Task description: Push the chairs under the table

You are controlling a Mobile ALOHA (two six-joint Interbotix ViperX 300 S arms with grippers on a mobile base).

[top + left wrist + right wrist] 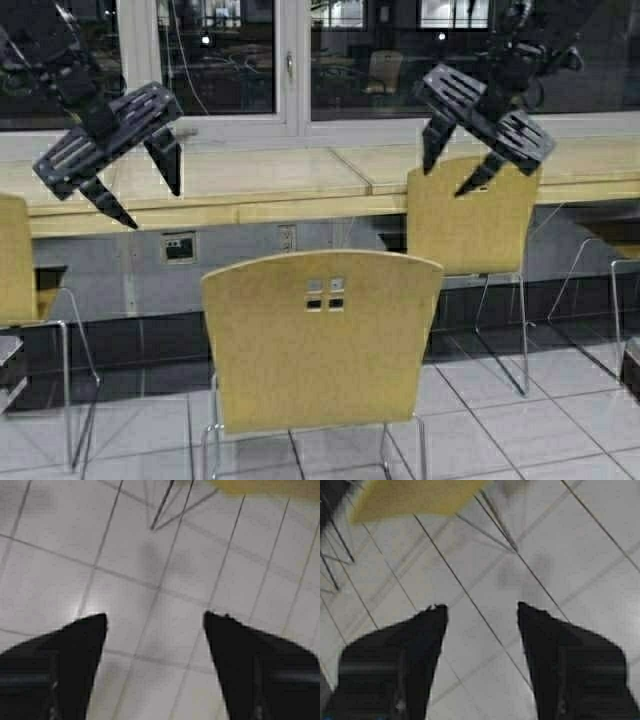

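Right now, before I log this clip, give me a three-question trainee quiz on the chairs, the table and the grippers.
1. True or false: the middle chair is already tucked under the table.
2. How many yellow-tan plywood chairs show in the high view: A two, B four, C five?
3. Fill in: the left gripper and right gripper both hang raised with fingers ____.

Key: 1 false, it stands clear on the tiled floor. 2 B. 3 open.

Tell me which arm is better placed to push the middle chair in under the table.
Neither clearly. The left gripper and right gripper both hang raised, jaws open, either side of the middle chair, which stands clear of the table. Using both arms seems most sensible.
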